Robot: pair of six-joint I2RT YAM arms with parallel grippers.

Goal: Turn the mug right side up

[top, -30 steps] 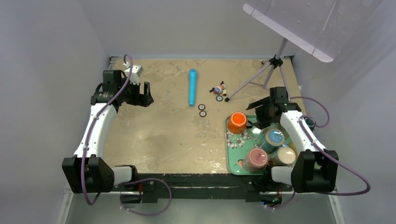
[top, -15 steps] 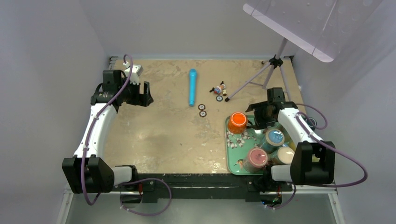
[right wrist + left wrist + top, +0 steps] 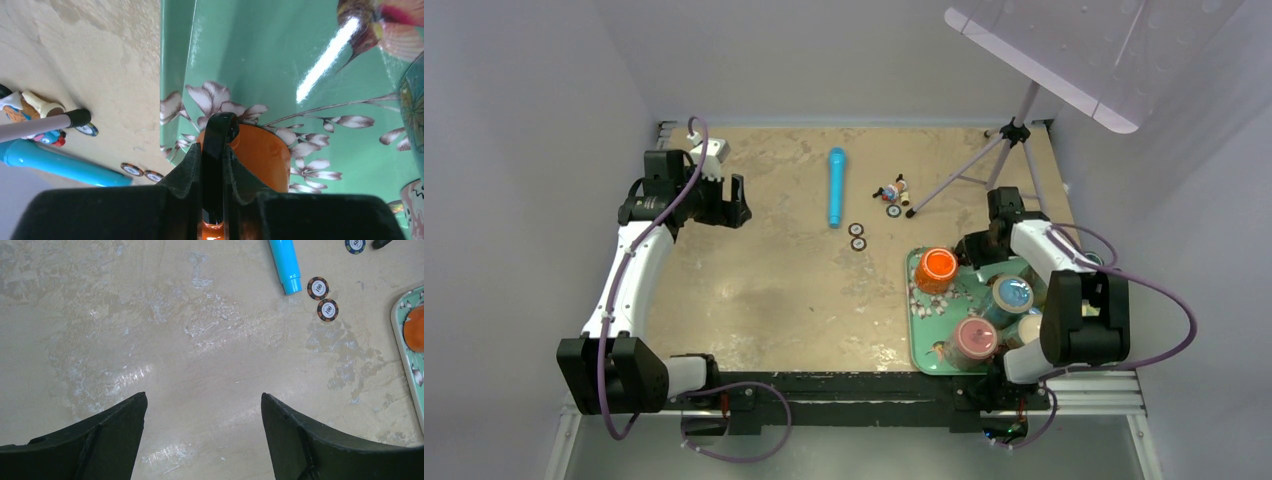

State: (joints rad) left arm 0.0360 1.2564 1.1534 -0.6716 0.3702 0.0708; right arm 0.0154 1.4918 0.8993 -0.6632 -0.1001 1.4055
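Note:
The orange mug [image 3: 937, 266] stands at the far left corner of the green flowered tray [image 3: 924, 315], a flat orange face turned up. Its black handle [image 3: 220, 129] points toward my right gripper [image 3: 969, 250], which is shut on that handle. In the right wrist view the two fingers [image 3: 192, 167] press the handle from both sides, with the mug's orange wall [image 3: 265, 155] just beyond them. My left gripper [image 3: 729, 205] hangs open over the far left of the table, its fingers [image 3: 120, 425] wide apart over bare tabletop, far from the mug.
More mugs share the tray, among them blue [image 3: 1012, 293], pink [image 3: 972, 340] and cream [image 3: 1036, 330]. A blue marker [image 3: 835, 186], three poker chips [image 3: 857, 236] and small toys [image 3: 892, 190] lie mid-table. A tripod [image 3: 1009, 135] stands behind the tray.
My right gripper has closed on the mug's handle. The right wrist came down and turned a little. The left arm has stayed put.

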